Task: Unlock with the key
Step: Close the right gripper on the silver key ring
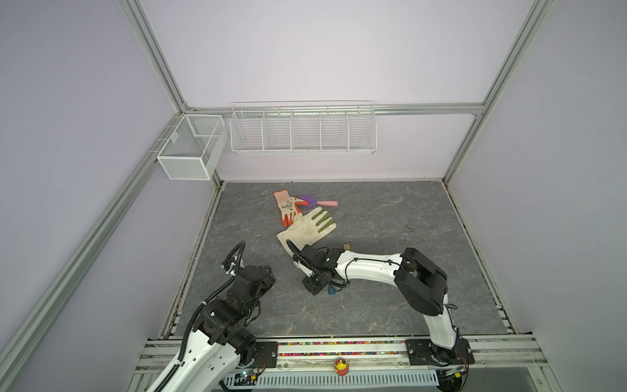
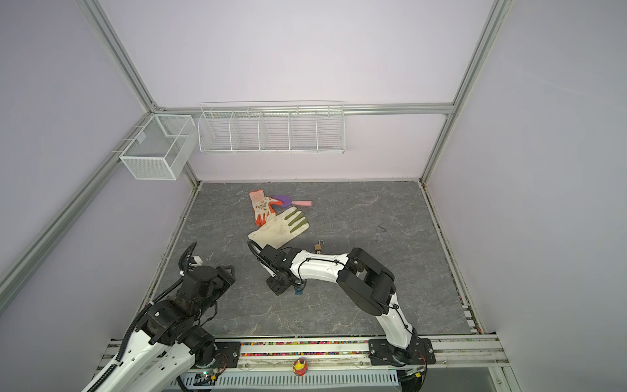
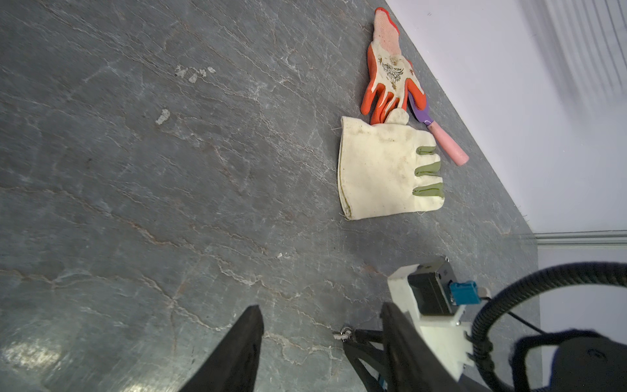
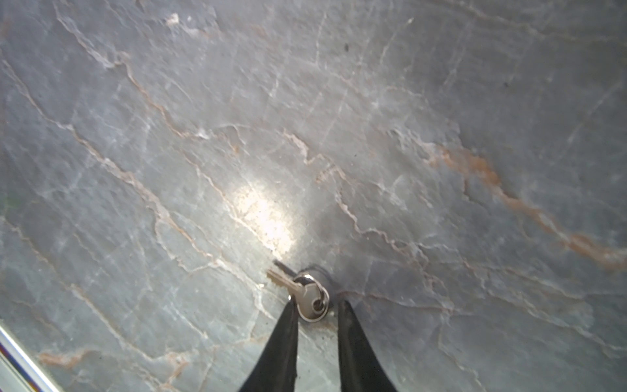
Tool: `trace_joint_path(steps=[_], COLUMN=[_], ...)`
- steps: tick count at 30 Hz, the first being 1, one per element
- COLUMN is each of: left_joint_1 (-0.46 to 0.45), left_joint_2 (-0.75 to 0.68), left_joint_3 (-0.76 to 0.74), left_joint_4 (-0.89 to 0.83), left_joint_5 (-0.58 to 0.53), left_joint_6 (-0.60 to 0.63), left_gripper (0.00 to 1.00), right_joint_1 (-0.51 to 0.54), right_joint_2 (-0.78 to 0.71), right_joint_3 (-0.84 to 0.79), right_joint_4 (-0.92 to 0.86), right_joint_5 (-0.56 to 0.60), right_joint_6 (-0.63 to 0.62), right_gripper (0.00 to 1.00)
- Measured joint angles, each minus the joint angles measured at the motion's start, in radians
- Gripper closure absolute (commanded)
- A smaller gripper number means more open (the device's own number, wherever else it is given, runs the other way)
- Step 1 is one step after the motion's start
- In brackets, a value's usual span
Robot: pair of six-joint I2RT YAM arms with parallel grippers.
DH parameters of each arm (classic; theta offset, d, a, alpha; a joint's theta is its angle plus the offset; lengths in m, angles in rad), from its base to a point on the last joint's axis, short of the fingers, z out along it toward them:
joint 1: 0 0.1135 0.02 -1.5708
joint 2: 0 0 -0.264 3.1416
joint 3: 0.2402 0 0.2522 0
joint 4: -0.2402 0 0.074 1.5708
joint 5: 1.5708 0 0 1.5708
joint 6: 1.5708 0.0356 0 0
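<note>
The key lies flat on the table, not yet lifted. My right gripper straddles its head, tips narrowly apart and not pinching. The padlock sits beyond my right forearm, untouched. My left gripper hangs apart, empty. Grasping, inserting and turning all remain.

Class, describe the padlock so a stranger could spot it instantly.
On the grey tabletop, find the cream glove with green fingers. Between it and the right arm's white forearm lies the padlock: tiny, brass-coloured, with a thin shackle, unlike the soft glove.
</note>
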Motion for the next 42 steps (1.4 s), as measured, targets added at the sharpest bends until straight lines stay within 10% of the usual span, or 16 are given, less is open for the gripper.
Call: trace_joint_path(steps=[42], left_joint_1=[0.000], left_joint_2=[0.032], left_joint_3=[-0.007], left_joint_4=[0.023], left_joint_5=[0.008], left_joint_6=[-0.022], left_gripper=[0.44], right_joint_1=[-0.008], right_joint_2=[0.035], right_joint_3=[0.036], right_joint_4=[0.021], right_joint_5=[-0.011], right_joint_6=[-0.032], right_gripper=[0.81])
